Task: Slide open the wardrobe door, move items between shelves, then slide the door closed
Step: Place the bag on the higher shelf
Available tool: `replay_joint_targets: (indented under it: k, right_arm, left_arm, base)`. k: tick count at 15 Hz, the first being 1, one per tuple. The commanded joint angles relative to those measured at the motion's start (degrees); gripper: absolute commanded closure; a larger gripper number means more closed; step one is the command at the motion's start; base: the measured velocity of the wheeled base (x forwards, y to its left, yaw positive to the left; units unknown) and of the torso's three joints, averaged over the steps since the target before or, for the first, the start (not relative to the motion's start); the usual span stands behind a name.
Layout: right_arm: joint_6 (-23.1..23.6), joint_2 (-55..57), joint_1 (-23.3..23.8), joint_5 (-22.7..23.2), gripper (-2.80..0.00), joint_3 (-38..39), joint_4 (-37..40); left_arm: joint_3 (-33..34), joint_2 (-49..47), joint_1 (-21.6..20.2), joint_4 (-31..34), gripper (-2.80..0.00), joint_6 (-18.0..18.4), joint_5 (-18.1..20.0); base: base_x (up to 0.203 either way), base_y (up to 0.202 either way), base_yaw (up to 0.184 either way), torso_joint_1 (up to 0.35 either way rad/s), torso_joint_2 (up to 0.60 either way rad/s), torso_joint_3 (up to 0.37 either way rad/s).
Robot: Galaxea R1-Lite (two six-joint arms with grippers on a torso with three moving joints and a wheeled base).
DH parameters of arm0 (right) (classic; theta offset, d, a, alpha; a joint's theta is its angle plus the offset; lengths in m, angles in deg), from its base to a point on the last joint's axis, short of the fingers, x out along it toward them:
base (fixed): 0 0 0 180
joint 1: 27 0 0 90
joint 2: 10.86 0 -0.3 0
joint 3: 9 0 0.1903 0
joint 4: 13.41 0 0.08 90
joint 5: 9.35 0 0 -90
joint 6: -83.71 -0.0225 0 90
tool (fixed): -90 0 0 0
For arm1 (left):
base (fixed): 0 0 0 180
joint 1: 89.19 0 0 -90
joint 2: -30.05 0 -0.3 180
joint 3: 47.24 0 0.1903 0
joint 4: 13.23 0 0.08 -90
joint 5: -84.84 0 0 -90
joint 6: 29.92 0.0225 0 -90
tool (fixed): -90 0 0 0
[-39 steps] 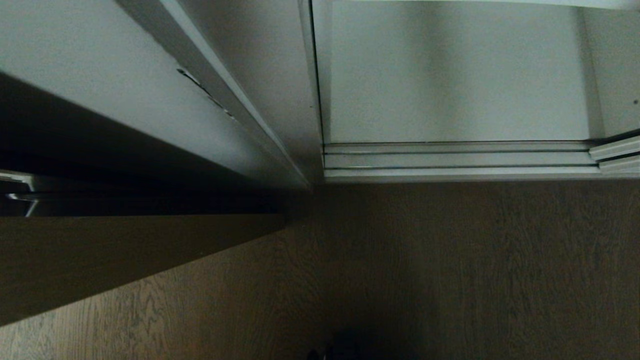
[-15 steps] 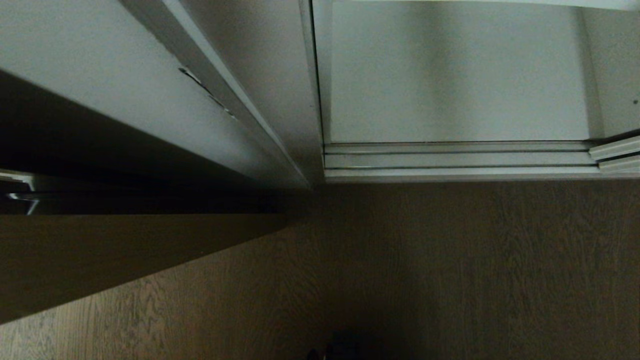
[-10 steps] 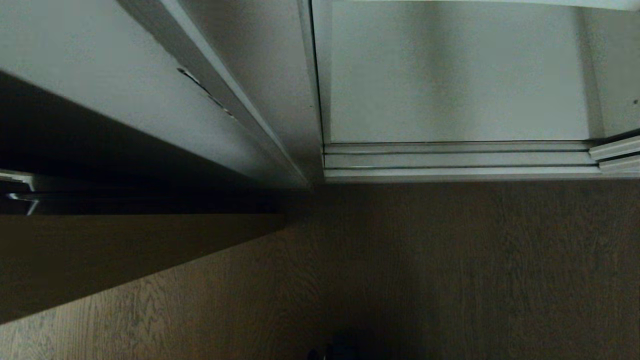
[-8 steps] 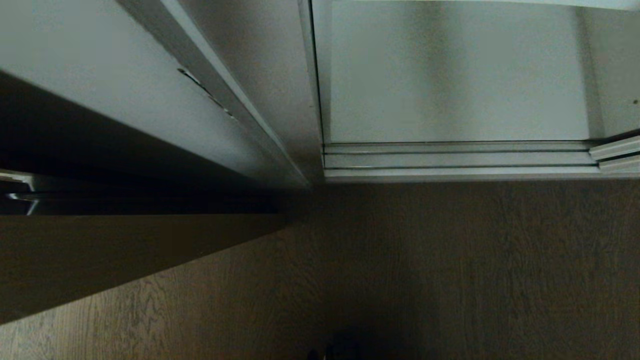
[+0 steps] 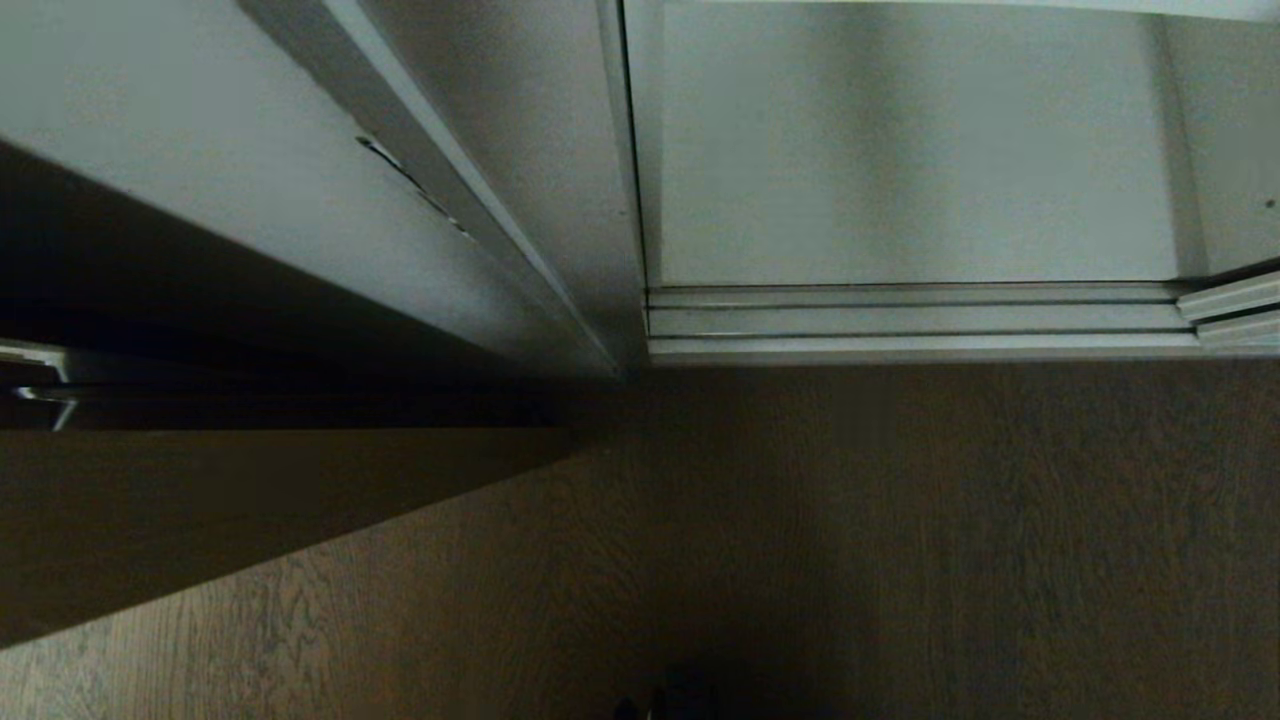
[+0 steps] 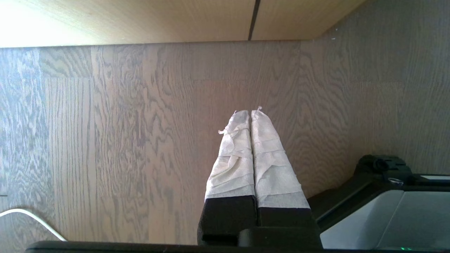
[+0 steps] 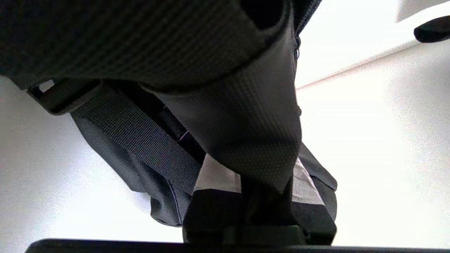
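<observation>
Right claw clamped on the black fabric bundle inside the white wardrobe; left claw parked, fingers together.

Head view: neither arm shows; the bottom white shelf [image 5: 900,180] of the open compartment lies bare behind the silver floor track [image 5: 900,322], with the sliding wardrobe door's frame [image 5: 1235,300] just poking in at the right edge and dark wood floor [image 5: 900,540] in front. Left wrist view: the left claw [image 6: 250,114] hangs above the wood floor, its cloth-wrapped fingers [image 6: 235,154] pressed flat against each other, holding nothing. Right wrist view: the right claw [image 7: 262,182] pinches a flap of the black fabric bundle [image 7: 239,116], whose webbing strap [image 7: 140,140] runs beside it; white wardrobe panels [image 7: 379,140] lie behind.
</observation>
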Motion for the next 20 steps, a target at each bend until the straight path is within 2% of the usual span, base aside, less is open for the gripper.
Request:
replay_joint_targets:
  k: [1,5,9,14,16,20]
  right_arm:
    - [0.3,1.9,0.8,-0.3,0.0,-1.2,-0.1]
    - [0.3,2.0,0.6,-0.7,0.0,-3.0,0.0]
    - [0.7,-4.1,0.5,-0.1,0.0,-2.0,3.0]
    - [1.9,-15.6,0.7,3.1,0.0,4.7,10.6]
    - [2.1,-18.2,0.8,3.3,0.0,7.5,14.4]
    - [2.1,-23.3,0.8,3.0,0.0,16.0,16.5]
  left_arm:
    - [0.0,0.0,0.0,0.1,0.0,0.0,0.0]
    - [0.0,0.0,0.0,0.0,0.0,0.0,0.0]
    - [0.0,0.0,0.0,0.0,0.0,0.0,0.0]
    - [0.0,0.0,0.0,0.0,0.0,0.0,0.0]
    - [0.0,0.0,0.0,0.0,0.0,0.0,0.0]
    - [0.0,0.0,0.0,0.0,0.0,0.0,0.0]
  base:
    - [0.0,0.0,0.0,0.0,0.0,0.0]
    - [0.0,0.0,0.0,0.0,0.0,0.0]
    - [0.0,0.0,0.0,0.0,0.0,0.0]
    - [0.0,0.0,0.0,0.0,0.0,0.0]
    - [0.0,0.0,0.0,0.0,0.0,0.0]
    - [0.0,0.0,0.0,0.0,0.0,0.0]
